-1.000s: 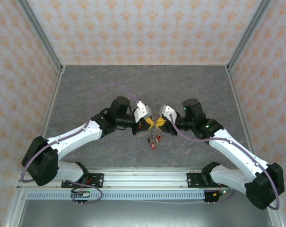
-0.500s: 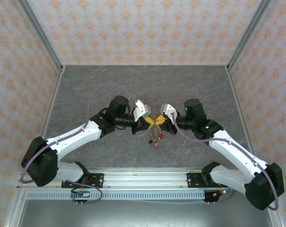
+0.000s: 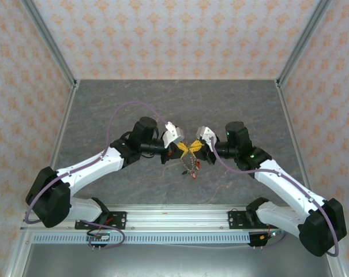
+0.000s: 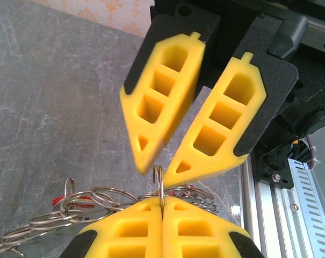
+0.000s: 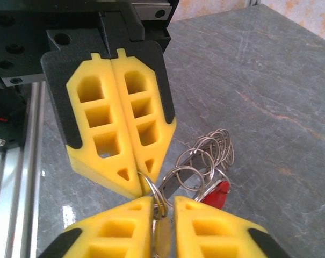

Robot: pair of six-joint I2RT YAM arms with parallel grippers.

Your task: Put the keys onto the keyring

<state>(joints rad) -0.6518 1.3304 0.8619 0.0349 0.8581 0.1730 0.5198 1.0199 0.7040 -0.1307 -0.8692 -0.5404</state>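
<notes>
My left gripper (image 4: 162, 203) is shut on a thin silver split ring (image 4: 160, 180) that stands up from between its yellow fingertips. Linked to it is a bunch of several wire rings (image 5: 208, 153) (image 3: 191, 167) that hangs below both grippers. Red key heads (image 5: 216, 194) show among the rings (image 4: 64, 200). My right gripper (image 5: 164, 208) faces the left one tip to tip, open, with that ring and a flat metal blade (image 5: 163, 236) in its gap. From above, the left gripper (image 3: 183, 149) and right gripper (image 3: 196, 148) meet mid-table. A large toothed keyring is out of view.
Grey stone-patterned table (image 3: 174, 104) stretches behind and beside the arms, with patterned walls on three sides. An aluminium rail (image 3: 174, 218) runs along the near edge, under the arm bases.
Both grippers have shifted slightly and stay tip to tip. The hanging bunch of rings and keys has swung a little to the right and up.
</notes>
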